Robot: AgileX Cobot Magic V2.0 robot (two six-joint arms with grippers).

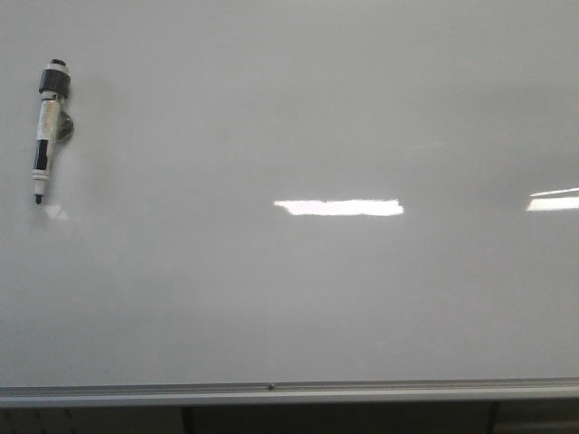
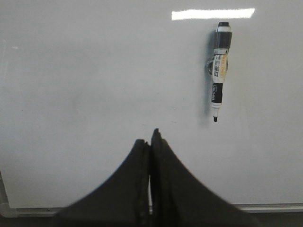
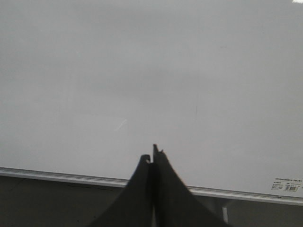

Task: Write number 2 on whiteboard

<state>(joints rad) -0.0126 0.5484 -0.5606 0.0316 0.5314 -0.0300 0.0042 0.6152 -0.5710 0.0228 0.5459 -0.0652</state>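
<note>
The whiteboard (image 1: pixel 289 298) fills the front view, glossy white-grey, with a silver frame edge along its bottom. No number 2 shows on it. A white and black marker (image 1: pixel 48 127) sits on the board at the far left, tip down; it also shows in the left wrist view (image 2: pixel 219 71). My left gripper (image 2: pixel 150 139) is shut and empty, over the board, apart from the marker. My right gripper (image 3: pixel 152 158) is shut and empty near the board's bottom frame. Neither gripper shows in the front view.
Bright light reflections (image 1: pixel 339 207) lie on the board at the middle and the right edge. The silver frame (image 3: pixel 57 176) runs under the right gripper, with a small label (image 3: pixel 287 185) at the board's corner. A dark floor lies below the frame.
</note>
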